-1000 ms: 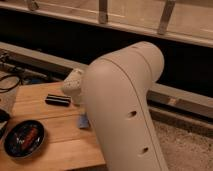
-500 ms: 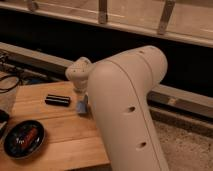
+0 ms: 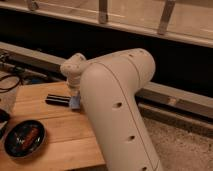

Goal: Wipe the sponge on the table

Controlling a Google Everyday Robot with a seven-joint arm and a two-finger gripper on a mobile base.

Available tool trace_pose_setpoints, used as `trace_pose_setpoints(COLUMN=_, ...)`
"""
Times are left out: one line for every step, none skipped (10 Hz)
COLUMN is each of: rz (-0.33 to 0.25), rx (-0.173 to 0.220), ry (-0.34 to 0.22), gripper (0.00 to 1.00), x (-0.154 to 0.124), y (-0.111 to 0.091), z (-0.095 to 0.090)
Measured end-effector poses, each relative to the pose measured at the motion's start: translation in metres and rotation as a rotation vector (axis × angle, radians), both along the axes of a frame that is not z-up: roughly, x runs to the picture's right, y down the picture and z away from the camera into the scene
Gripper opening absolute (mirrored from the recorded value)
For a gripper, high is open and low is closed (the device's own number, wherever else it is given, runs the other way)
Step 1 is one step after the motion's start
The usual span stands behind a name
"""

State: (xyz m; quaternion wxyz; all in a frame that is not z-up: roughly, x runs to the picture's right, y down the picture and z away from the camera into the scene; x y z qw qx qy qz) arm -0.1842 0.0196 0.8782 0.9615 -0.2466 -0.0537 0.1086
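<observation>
The light-blue sponge (image 3: 75, 103) is held above the light wooden table (image 3: 47, 120), right beside the end of a flat black bar (image 3: 57, 100). My gripper (image 3: 75, 96) points straight down from the white wrist (image 3: 74, 70) and is shut on the sponge, holding it above the planks. The bulky white arm (image 3: 117, 110) fills the middle of the view and hides the right part of the table.
A dark round bowl (image 3: 22, 139) with something reddish inside sits at the table's near left. Black cables (image 3: 10, 82) lie off the far left corner. Speckled grey floor (image 3: 185, 145) is to the right, and a dark railing wall runs behind.
The sponge and gripper have moved away from me across the table, from the near middle up to the black bar's end, then slightly left. The arm has swung with them.
</observation>
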Motion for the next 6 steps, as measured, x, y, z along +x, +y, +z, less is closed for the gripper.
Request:
trace_pose_setpoints(rz=0.004, rx=0.005, ry=0.006, gripper=0.19, x=0.006, y=0.003, z=-0.003)
trace_pose_setpoints(rz=0.004, rx=0.011, ry=0.011, gripper=0.29, x=0.011, y=0.001, z=-0.002)
trace_pose_setpoints(rz=0.008, rx=0.010, ry=0.012, gripper=0.37, x=0.010, y=0.001, z=-0.003)
trace_pose_setpoints(rz=0.012, rx=0.004, ry=0.027, gripper=0.50, x=0.020, y=0.002, z=-0.003)
trace_pose_setpoints(rz=0.018, rx=0.003, ry=0.041, gripper=0.58, x=0.026, y=0.004, z=-0.005)
trace_pose_setpoints(rz=0.017, rx=0.000, ry=0.049, gripper=0.62, x=0.022, y=0.008, z=-0.009)
